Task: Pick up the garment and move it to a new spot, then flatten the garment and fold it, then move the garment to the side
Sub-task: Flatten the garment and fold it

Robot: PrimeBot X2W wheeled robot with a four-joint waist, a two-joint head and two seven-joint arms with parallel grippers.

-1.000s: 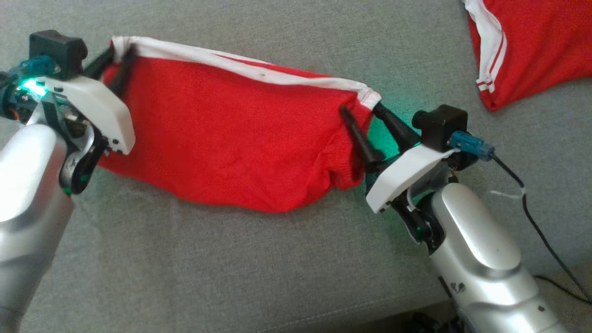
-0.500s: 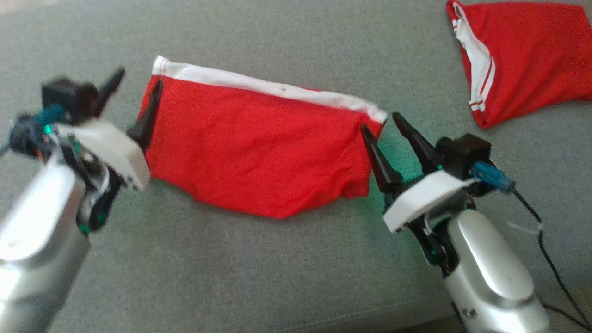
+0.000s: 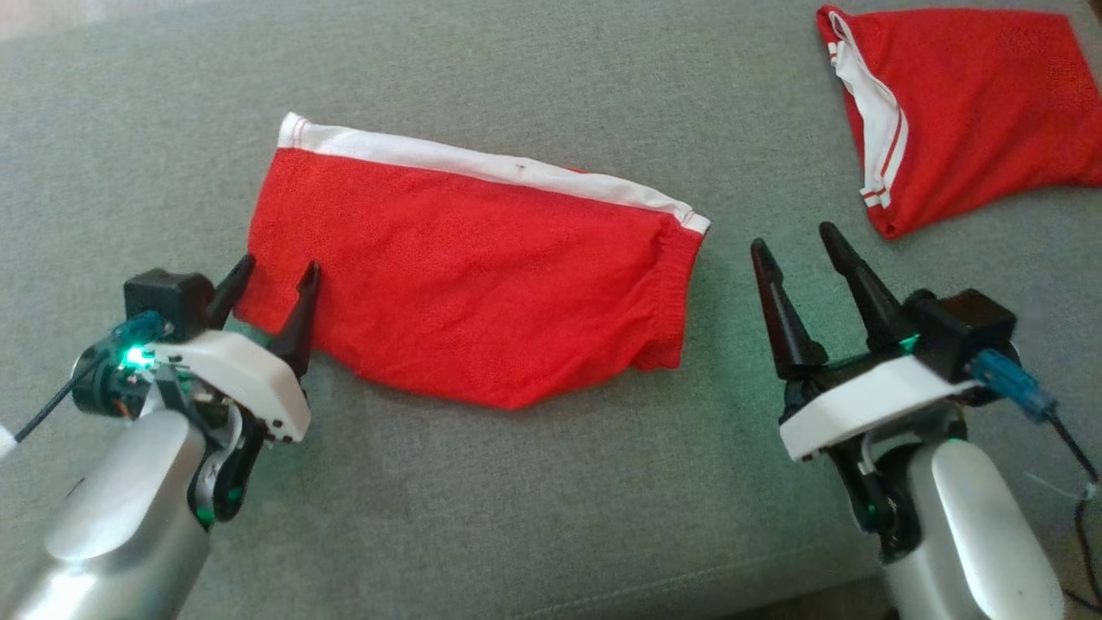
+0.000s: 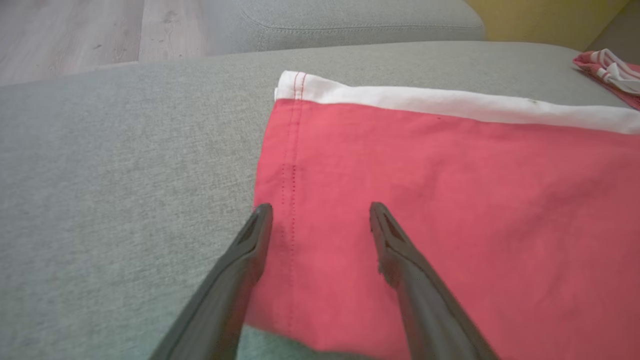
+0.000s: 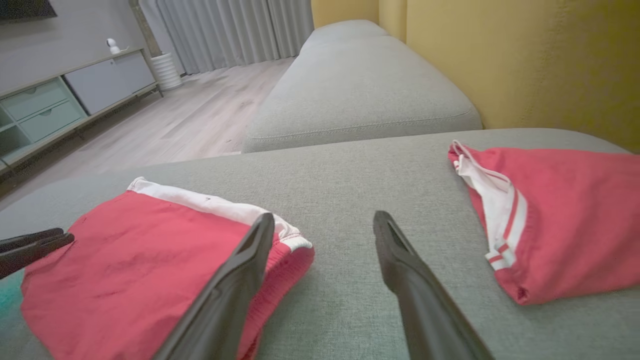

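Hovering left gripper (image 3: pixel 281 263): two long, dark, tapered fingers spread wide and pinching nothing, at 8 o'clock of the garment.
Left fingertips (image 4: pixel 265 215): in the left wrist view one tip sits at the stitched side hem and the other over red cloth. Whether they touch the cloth cannot be told.
Left wrist housing: a white moulded shell with a small green light, on a smooth silver forearm.
Right gripper (image 3: pixel 793 237): the same pointed dark fingers, also splayed and empty, above bare upholstery at 4 o'clock of the garment and clear of its edge.
Garment (image 3: pixel 482 284): red fine-knit fabric lying flat on the seat in a rough rectangle. The long edge toward 12 o'clock is straight. The 6 o'clock edge sags to a blunt point.
White band (image 3: pixel 482 164): a smooth strip along the far long edge, with red stitching at its 9 o'clock end.
Gathered end (image 3: pixel 671 284): puckered, elastic-looking ribbing on the side facing the right gripper.
Sofa cushion (image 3: pixel 516 517): grey woven upholstery with a matte, slightly heathered look.
Second red garment (image 3: pixel 973 103): at 2 o'clock and well apart from the first, loosely folded, with a white trim carrying thin red stripes.
Cable (image 3: pixel 1080 465): a thin black lead running from a blue plug on the right wrist.
Room beyond, right wrist view: a pale wood-grain floor (image 5: pixel 190 115) and a yellow sofa backrest.
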